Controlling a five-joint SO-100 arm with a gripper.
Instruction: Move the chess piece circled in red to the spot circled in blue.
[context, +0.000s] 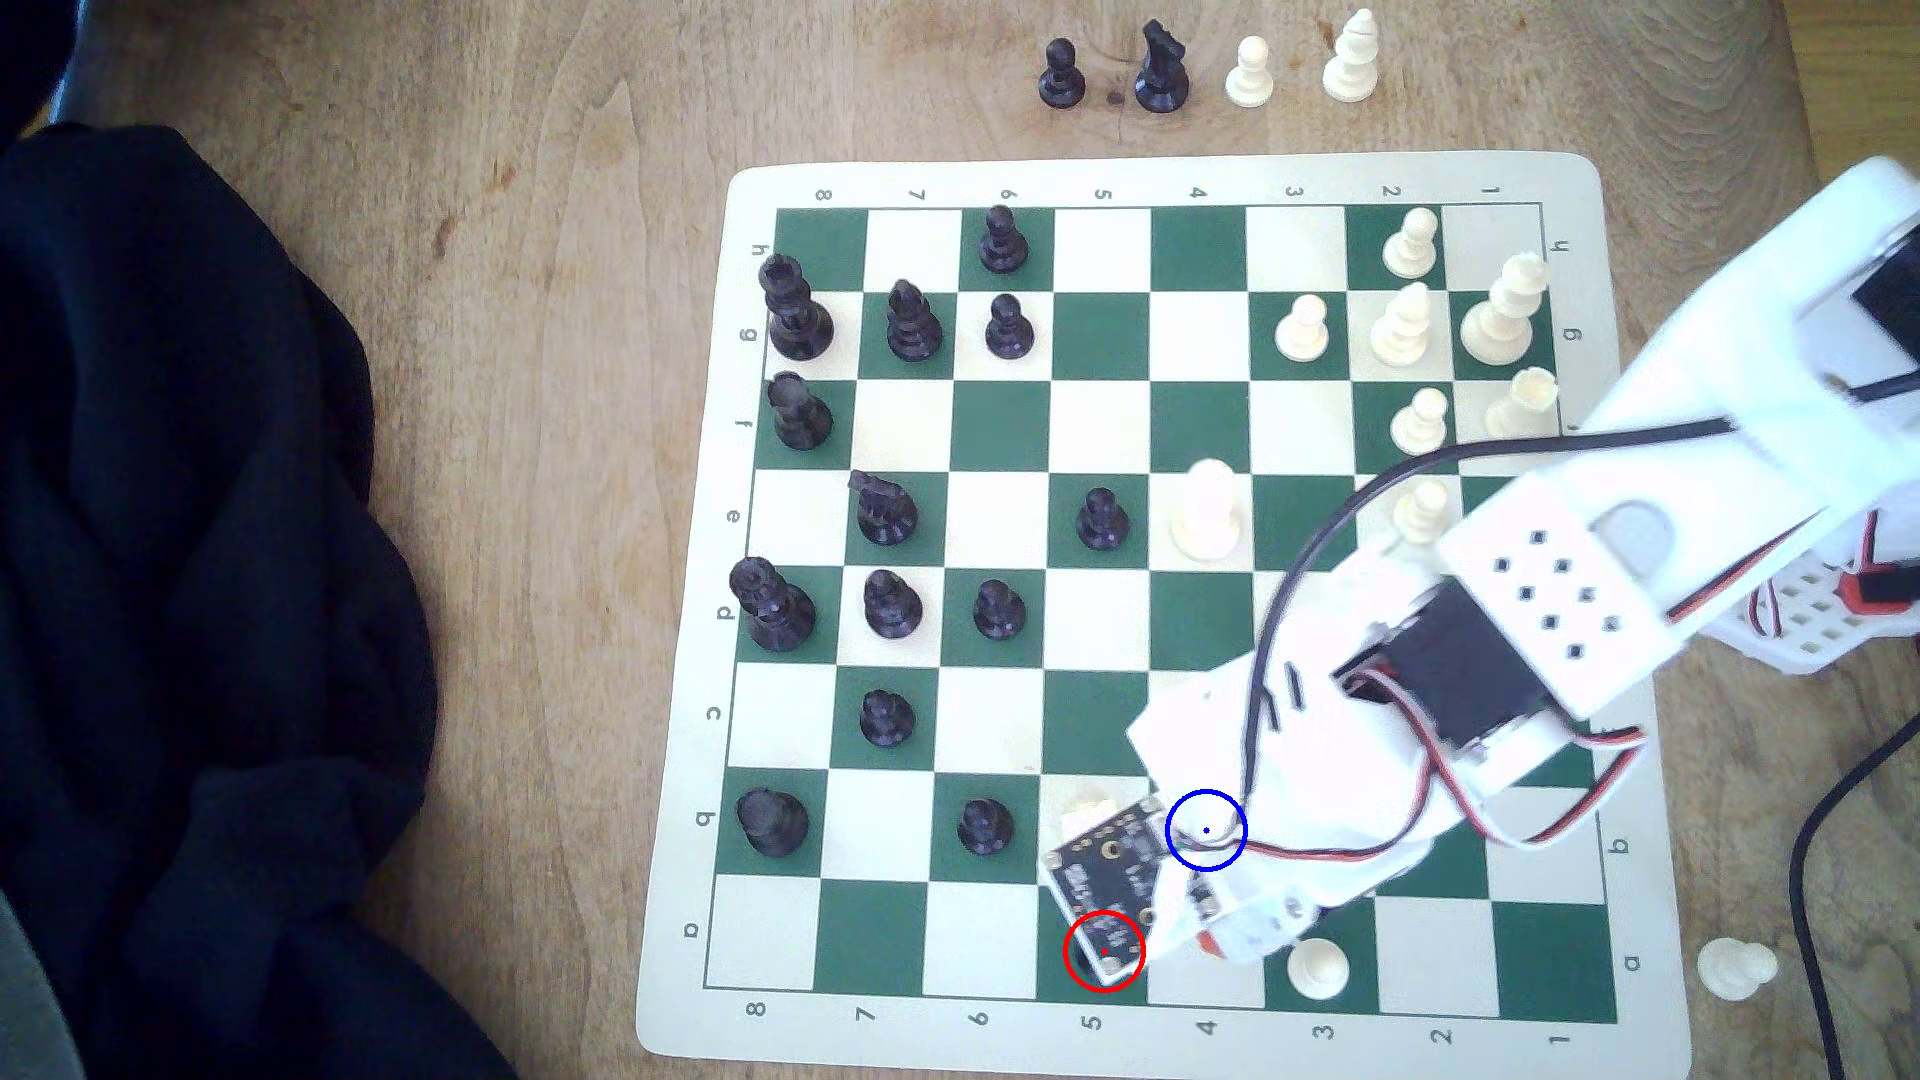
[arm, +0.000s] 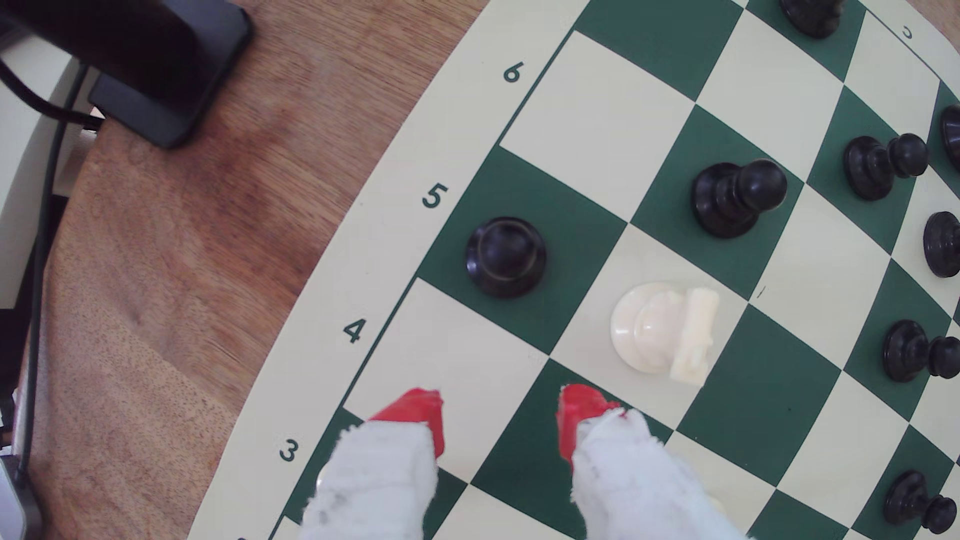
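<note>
The chess piece (arm: 506, 257), a glossy black pawn, stands upright on the green edge square beside the printed 5. In the exterior view the red circle (context: 1103, 950) marks that square, and the wrist's camera board mostly covers the pawn there. My gripper (arm: 501, 420) is open, its red fingertips (arm: 418, 415) spread with nothing between them, hovering a short way from the pawn over the squares by the printed 4. The spot, marked by the blue circle (context: 1205, 829), lies under my arm in the exterior view.
A white piece (arm: 660, 332) sits on the cream square right beside the pawn's. A white pawn (context: 1317, 968) stands near my wrist. Black pawns (arm: 737, 197) fill nearby squares. Captured pieces (context: 1162, 68) stand beyond the board; dark cloth (context: 208, 571) lies at the exterior view's left.
</note>
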